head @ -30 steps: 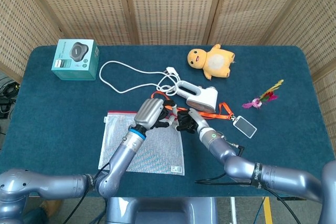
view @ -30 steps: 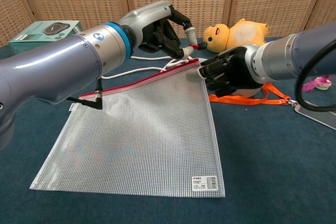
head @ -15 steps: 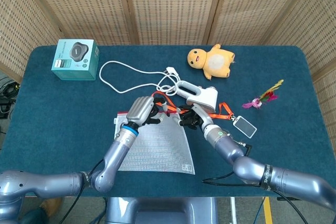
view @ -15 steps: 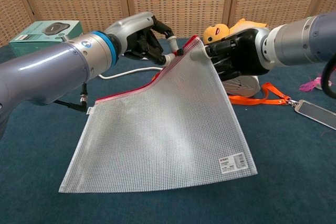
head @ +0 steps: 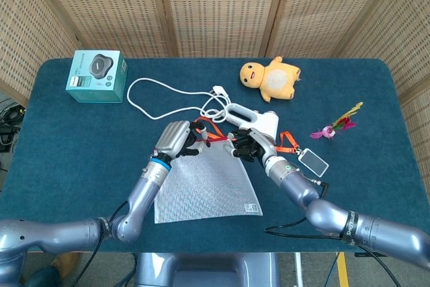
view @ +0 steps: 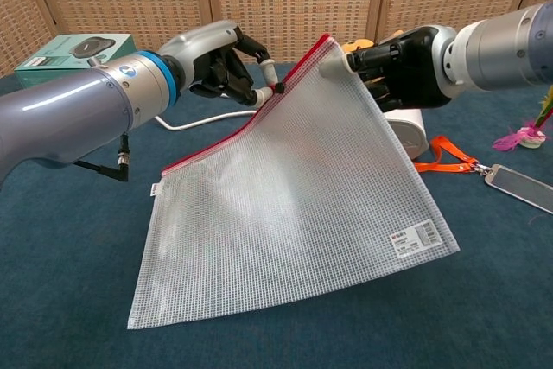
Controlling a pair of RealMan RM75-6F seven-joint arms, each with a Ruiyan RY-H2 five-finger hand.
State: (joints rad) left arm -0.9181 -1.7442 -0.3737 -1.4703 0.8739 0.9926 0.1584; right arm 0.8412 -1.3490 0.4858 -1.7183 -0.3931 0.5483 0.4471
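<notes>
Your right robot hand (view: 406,65) grips the top corner of the mesh pouch (view: 294,205) and holds it raised, while your left robot hand (view: 226,71) pinches the red zipper edge (view: 259,110) at the pull. The pouch hangs tilted, its lower right corner lifted off the tabletop (head: 74,139) in front of you. As I judge it, the lifting and the grasp on the pull are done; the zipper looks closed along the whole edge, so the opening is what remains.

Behind your hands lie the white cable (head: 158,95), the white device (head: 254,121) and the orange lanyard (view: 445,155), all close by. The plush toy (head: 272,77) and the box (head: 97,75) sit well apart. You have open room to your left and toward the near edge.
</notes>
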